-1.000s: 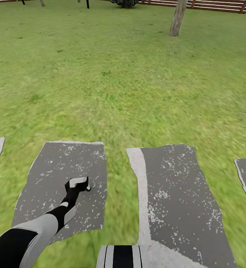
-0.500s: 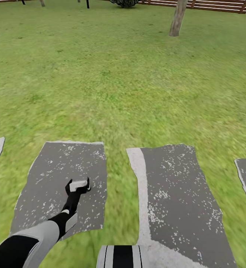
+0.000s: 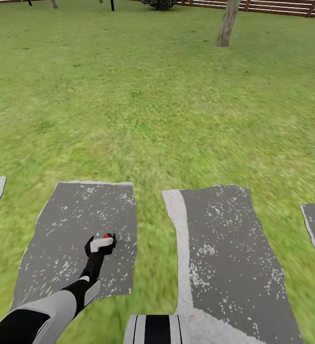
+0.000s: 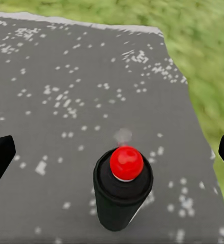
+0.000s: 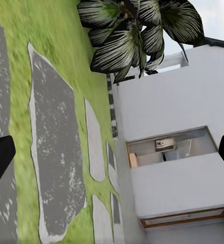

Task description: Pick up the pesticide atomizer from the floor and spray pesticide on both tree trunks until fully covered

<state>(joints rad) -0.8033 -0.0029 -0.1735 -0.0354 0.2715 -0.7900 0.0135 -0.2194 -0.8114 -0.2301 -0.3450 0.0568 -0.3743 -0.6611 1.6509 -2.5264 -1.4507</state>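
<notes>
Grey paving slab (image 3: 76, 224) in lawn (image 3: 143, 105), left claw (image 3: 100, 245) spread wide above black red-capped spray can (image 4: 122, 188), not touching, right claw (image 5: 112, 152) wide, empty.

The tree trunk (image 3: 227, 23) is cut off at the head view's top edge, hiding its canopy.

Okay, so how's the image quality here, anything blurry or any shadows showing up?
Head view: the grass is smeared, the paving slab edges sharper, and no cast shadows appear. Left wrist view: the pesticide atomizer is crisp on the speckled stone, with grass blurred beyond. Right wrist view: the white building looks sharp and evenly lit.
</notes>
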